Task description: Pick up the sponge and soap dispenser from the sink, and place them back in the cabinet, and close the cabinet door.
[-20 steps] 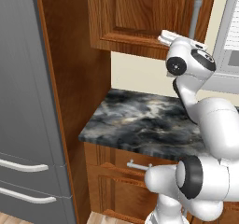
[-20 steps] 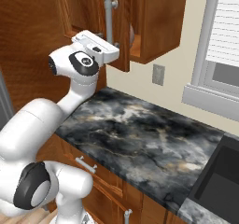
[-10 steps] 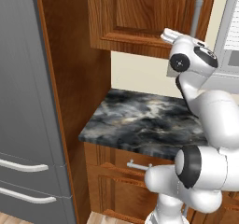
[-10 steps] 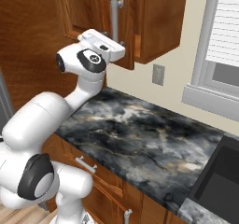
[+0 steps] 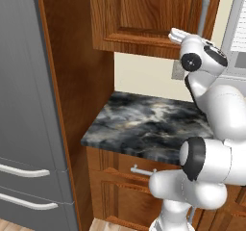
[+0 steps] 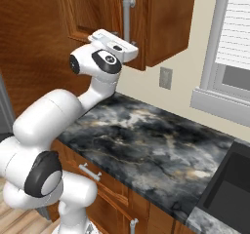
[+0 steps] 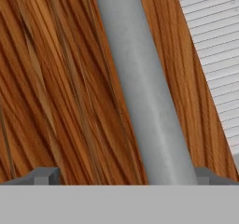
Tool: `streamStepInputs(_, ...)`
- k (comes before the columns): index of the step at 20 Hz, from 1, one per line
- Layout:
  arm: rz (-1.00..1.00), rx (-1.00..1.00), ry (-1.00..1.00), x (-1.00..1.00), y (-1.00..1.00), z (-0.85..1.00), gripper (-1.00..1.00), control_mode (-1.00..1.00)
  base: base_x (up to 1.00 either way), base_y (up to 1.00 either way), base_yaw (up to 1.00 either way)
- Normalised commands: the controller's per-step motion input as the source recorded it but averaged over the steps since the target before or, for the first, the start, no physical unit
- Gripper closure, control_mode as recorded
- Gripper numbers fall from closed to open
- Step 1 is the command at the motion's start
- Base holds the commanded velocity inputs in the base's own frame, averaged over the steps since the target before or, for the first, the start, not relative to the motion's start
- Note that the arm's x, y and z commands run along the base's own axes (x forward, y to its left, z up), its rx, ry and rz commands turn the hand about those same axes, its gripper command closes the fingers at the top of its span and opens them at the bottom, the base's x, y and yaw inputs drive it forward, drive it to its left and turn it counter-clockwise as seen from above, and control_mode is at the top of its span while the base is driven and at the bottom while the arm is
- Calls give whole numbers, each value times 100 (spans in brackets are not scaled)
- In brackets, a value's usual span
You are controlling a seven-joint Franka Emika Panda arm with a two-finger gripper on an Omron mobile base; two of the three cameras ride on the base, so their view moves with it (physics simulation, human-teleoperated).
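The cabinet door (image 5: 144, 13) (image 6: 93, 9) is a reddish-brown wooden panel that looks flush with the cabinet front. Its long grey bar handle (image 5: 205, 11) (image 6: 127, 16) runs upright along one edge. My hand is raised against the lower end of that handle. In the hand view the handle (image 7: 144, 101) fills the middle, very close. My gripper (image 7: 125, 176) is open, one fingertip (image 7: 45, 175) on each side of the bar, not touching it. A corner of the black sink (image 6: 229, 189) shows at lower right. The sponge and soap dispenser are out of view.
A dark marbled counter (image 5: 144, 124) (image 6: 146, 145) lies below the cabinet, over wooden drawer fronts with short silver handles (image 6: 90, 172). The tall grey refrigerator (image 5: 24, 105) stands at left. A window with blinds (image 6: 234, 43) and a wall outlet (image 6: 166, 78) are at right.
My hand has risen a little and moved right along with the door handle. The jaws have stayed open. The door has swung further shut.
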Motion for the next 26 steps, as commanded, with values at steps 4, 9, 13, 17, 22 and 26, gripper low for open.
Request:
streamStepInputs(4, 4, 0, 0, 16, -31, -4, -100, -100, 0, 0, 0)
streamStepInputs(9, 3, 0, 0, 18, -30, -5, -100, -100, 0, 0, 0)
streamStepInputs(13, 4, 0, 0, 18, -32, -6, -100, -100, 0, 0, 0)
streamStepInputs(17, 4, 0, 0, 19, -30, -6, -100, -100, 0, 0, 0)
streamStepInputs(22, 3, 0, 0, 18, -25, -6, -100, -100, 0, 0, 0)
streamStepInputs(26, 2, 0, 0, 15, -16, -5, -100, -100, 0, 0, 0)
